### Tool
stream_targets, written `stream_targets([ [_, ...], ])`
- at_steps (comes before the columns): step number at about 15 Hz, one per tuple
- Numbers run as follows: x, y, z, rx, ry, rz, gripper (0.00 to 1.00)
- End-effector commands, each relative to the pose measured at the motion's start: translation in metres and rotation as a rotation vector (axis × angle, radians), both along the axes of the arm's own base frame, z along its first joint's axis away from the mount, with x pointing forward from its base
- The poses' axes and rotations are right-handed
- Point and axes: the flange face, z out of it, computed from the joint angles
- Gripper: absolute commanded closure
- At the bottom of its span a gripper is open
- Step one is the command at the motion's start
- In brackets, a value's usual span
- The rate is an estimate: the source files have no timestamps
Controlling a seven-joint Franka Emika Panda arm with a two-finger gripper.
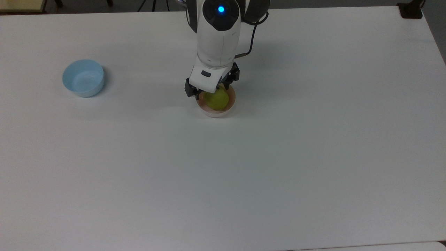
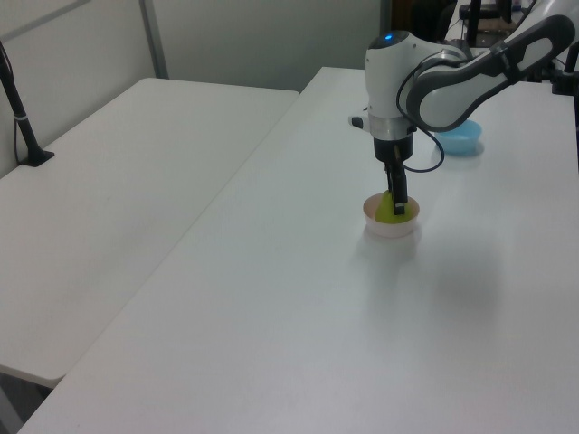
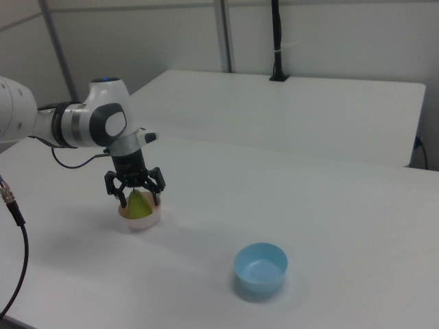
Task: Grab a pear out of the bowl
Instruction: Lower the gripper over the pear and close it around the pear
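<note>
One yellow-green pear (image 1: 217, 99) inside the pale pink bowl (image 1: 230, 106), gripper (image 3: 139, 199) lowered over it, fingers spread on both sides of the pear, light blue bowl (image 1: 83, 77) well apart on the top view's left, white table (image 1: 278, 157) below.

matt white table (image 1: 313, 157), plastic bowl (image 1: 230, 106)

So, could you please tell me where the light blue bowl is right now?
In the top view, the light blue plastic bowl stands alone on the white table, far to the top view's left of the pale pink bowl holding the yellow-green pear.
</note>
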Motion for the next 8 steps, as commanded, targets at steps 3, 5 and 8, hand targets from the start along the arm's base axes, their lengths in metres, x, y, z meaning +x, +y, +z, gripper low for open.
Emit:
stream_targets([
  [3, -0.0019, 0.0077, -0.0117, -0.031, -0.007, 0.011, 0.45],
  [5, -0.0029, 0.0086, -0.013, -0.03, -0.004, 0.01, 0.81],
  [8, -0.0034, 0.0097, -0.0077, -0.023, -0.011, -0.001, 1.0],
])
